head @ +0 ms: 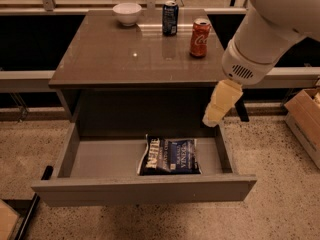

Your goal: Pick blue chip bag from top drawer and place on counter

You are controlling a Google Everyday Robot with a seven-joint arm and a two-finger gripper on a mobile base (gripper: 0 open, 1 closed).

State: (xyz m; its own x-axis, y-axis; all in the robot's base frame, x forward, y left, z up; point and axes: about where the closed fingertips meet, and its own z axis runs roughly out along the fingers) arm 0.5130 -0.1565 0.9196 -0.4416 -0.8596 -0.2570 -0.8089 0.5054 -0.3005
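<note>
Coca-Cola script on red can [200,31]

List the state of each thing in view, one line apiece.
top drawer: pulled open.
blue chip bag: lying flat in the drawer, not gripped.
gripper: hanging above the drawer's right rear corner, clear of the bag.
white bowl: upright on the counter.
dark blue soda can: upright on the counter.
red soda can: upright on the counter.

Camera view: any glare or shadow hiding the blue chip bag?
Camera view: no, the blue chip bag lies evenly lit on the top drawer floor. Glare stays on the counter, a bright spot mid-surface and pale streaks at the back. Deep shadow fills the recess beneath it. The gripper hangs above the drawer's picture-right rear corner.
</note>
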